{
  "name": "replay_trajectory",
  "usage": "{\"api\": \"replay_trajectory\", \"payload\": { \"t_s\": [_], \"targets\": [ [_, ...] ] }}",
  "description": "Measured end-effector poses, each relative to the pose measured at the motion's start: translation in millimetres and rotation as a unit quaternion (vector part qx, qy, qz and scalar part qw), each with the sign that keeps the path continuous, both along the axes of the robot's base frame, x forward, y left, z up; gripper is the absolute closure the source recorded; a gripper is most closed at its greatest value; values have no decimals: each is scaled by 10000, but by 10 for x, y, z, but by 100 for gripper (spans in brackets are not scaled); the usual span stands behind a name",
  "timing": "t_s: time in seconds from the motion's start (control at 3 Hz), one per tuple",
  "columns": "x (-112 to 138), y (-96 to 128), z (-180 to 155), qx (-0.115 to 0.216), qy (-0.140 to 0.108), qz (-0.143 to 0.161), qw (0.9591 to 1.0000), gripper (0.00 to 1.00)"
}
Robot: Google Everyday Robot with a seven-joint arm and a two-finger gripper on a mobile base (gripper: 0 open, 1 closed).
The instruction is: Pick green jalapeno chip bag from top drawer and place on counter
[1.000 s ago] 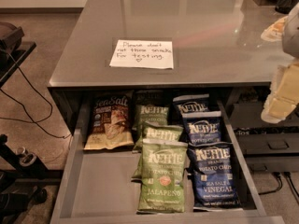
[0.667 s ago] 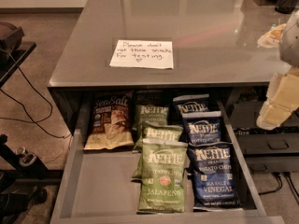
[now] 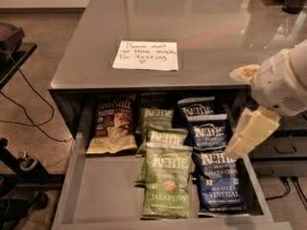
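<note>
Camera view: gripper (image 3: 237, 116) right of bag (image 3: 165, 186)

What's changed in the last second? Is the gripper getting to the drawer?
The gripper has moved down and left from beside the counter to the right side of the top drawer, next to the blue bags. It is open and holds nothing. The green jalapeno chip bag, the blue bags and the note have not moved.

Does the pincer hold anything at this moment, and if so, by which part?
Nothing is held. The pincer hangs open over the right side of the drawer; the green chip bag lies untouched inside.
</note>
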State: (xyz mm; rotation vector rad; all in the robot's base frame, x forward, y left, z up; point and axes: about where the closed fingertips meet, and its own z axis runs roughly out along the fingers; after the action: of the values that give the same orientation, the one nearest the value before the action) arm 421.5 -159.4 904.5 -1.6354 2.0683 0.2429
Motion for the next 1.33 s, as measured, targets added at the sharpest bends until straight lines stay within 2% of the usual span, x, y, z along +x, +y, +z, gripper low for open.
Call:
{"api": "replay_trajectory", "payload": {
  "t_s": [0.33, 0.67, 1.0, 1.33],
  "targets": [
    [-62, 419, -420, 754, 236, 246, 9966, 0],
    [-181, 842, -847, 1380, 692, 479, 9868, 0],
    [-181, 843, -849, 1379, 691, 480, 9869, 0],
    [-150, 892, -1125, 1182, 323, 762, 9895, 0]
  ]
}}
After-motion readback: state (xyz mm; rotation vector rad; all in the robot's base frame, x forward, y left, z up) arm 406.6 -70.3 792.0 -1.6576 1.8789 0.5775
